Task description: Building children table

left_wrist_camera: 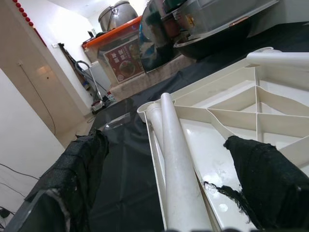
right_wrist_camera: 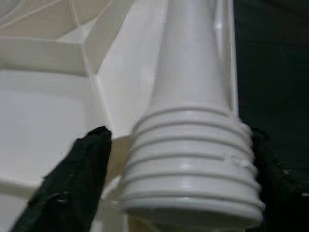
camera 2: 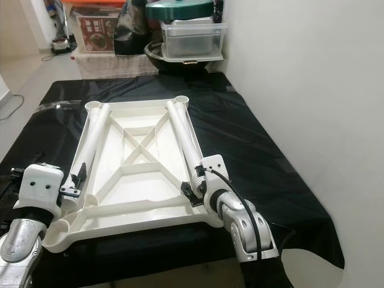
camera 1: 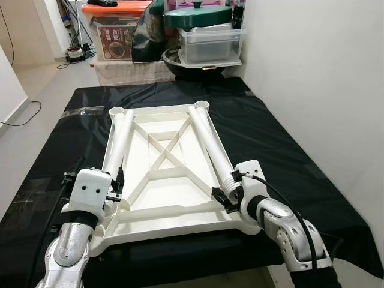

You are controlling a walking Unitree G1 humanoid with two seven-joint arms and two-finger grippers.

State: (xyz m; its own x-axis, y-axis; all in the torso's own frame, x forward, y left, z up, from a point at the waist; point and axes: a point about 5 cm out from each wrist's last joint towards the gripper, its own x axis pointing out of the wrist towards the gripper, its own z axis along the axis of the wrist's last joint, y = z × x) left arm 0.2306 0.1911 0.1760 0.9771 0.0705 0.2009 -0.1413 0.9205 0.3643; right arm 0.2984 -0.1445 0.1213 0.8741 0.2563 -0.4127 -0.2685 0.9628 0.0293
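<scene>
A white plastic table top (camera 1: 174,198) lies upside down on a black cloth (camera 1: 270,138), its ribs and corner sockets facing up. Four white legs lie lengthwise on it, two along each side. My left gripper (camera 1: 114,186) sits at the near end of a left leg, open, with its fingers (left_wrist_camera: 77,174) above the leg (left_wrist_camera: 176,159), not around it. At the near end of a right leg, my right gripper (camera 1: 227,191) is open around the threaded end (right_wrist_camera: 188,164), one finger (right_wrist_camera: 77,179) slightly apart from the thread.
Beyond the cloth's far edge stand an orange-lidded storage box (camera 1: 114,30), a clear container (camera 1: 210,43) under a green lid, and a black wok (camera 1: 198,66). A white wall (camera 1: 324,72) runs along the right. Cables (camera 1: 24,114) lie on the floor at the left.
</scene>
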